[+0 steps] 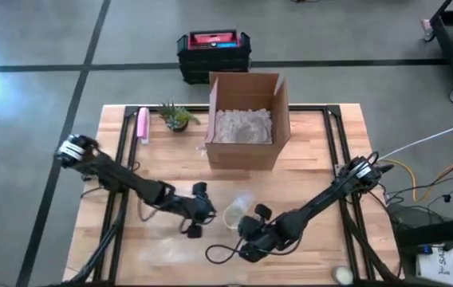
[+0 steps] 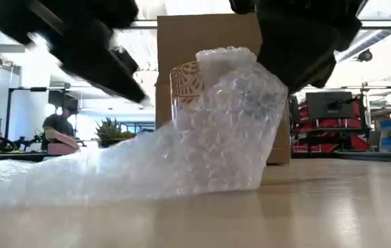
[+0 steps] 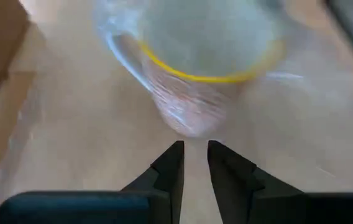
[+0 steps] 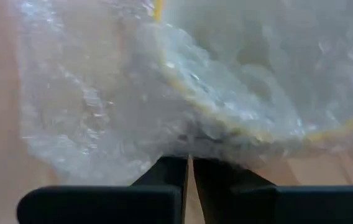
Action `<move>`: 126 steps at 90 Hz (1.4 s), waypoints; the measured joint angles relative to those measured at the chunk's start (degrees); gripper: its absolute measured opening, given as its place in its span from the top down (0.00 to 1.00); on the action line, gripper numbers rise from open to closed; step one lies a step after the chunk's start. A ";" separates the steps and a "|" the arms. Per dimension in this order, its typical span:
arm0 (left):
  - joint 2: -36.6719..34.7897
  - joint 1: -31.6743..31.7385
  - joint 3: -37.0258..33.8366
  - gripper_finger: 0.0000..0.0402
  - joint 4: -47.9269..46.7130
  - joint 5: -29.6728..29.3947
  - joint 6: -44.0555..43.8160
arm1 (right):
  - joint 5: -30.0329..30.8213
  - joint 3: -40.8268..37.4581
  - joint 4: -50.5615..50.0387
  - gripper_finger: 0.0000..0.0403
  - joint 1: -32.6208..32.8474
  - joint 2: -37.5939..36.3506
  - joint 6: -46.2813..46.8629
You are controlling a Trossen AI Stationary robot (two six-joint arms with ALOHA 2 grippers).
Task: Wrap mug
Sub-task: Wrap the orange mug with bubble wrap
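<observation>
A pale mug (image 1: pixel 233 217) with a yellow rim (image 3: pixel 207 78) stands upright near the table's middle front. Clear bubble wrap (image 2: pixel 113 172) lies on the table to the mug's left and rises over its right side (image 2: pixel 250 117). My left gripper (image 3: pixel 195 155) hovers just left of the mug (image 1: pixel 213 214), its fingers a narrow gap apart with nothing between them. My right gripper (image 4: pixel 187 163), at the mug's near right (image 1: pixel 246 226), is shut on the wrap. My right gripper pinches the bubble wrap (image 4: pixel 186 149) between its two fingers, beside the mug's rim (image 4: pixel 238 127). An edge or a fold, I cannot tell. The wrap is drawn up against the mug's side and over part of its mouth, while the rest lies on the table.
An open cardboard box (image 1: pixel 242 119) holding white filler stands behind the mug. A small potted plant (image 1: pixel 177 117) and a pink object (image 1: pixel 142 123) sit at the far left. A white round thing (image 1: pixel 340 273) lies at the near right edge. A person (image 2: pixel 58 127) sits in the room beyond.
</observation>
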 joint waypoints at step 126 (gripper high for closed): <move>-21.71 -6.34 -14.55 0.96 -12.27 2.59 -35.06 | 6.52 0.09 2.75 0.98 -1.15 3.10 0.14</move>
